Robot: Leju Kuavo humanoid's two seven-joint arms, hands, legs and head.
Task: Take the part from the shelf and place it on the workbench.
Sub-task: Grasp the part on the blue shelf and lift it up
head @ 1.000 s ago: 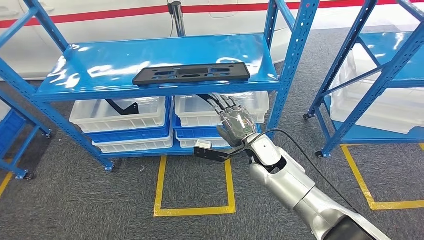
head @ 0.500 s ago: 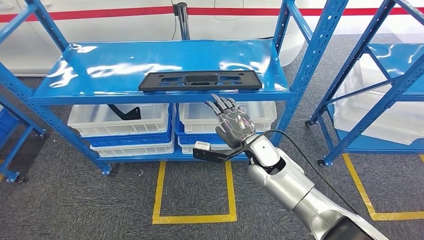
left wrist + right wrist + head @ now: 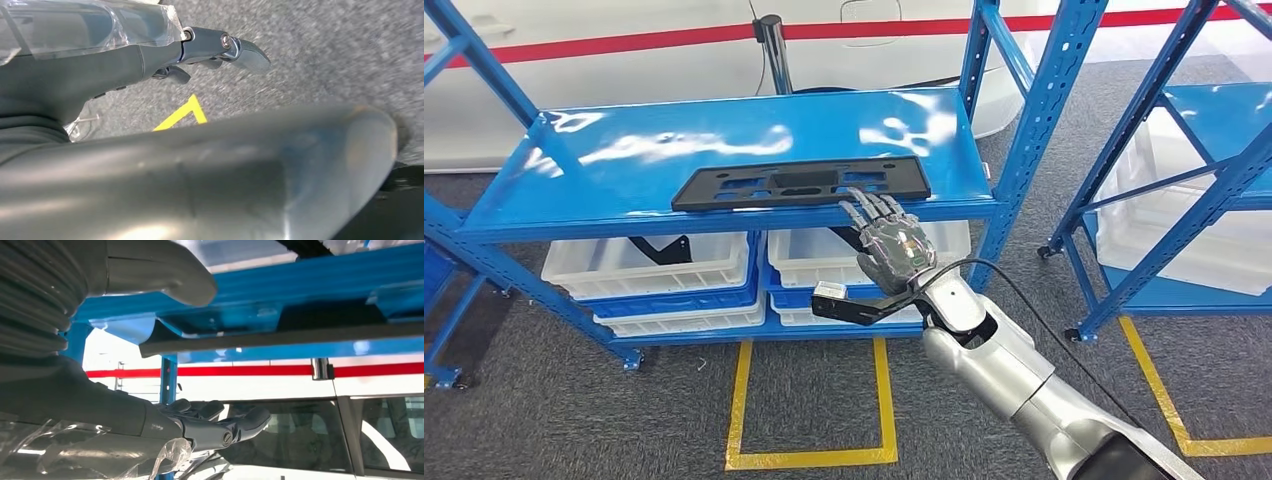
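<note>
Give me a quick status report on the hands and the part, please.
Right hand open, fingers spread, just in front of the shelf edge. Left hand holds nothing. Black flat part on the shelf, ungripped. Nothing blocking.

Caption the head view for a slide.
Right hand reaches, fingers spread, just in front of the black part on the blue shelf.

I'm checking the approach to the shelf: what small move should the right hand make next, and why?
Probably ease forward so the fingers close on the black part's front edge. The right hand is open just in front of the shelf lip, holding nothing, and the part lies just behind it.
</note>
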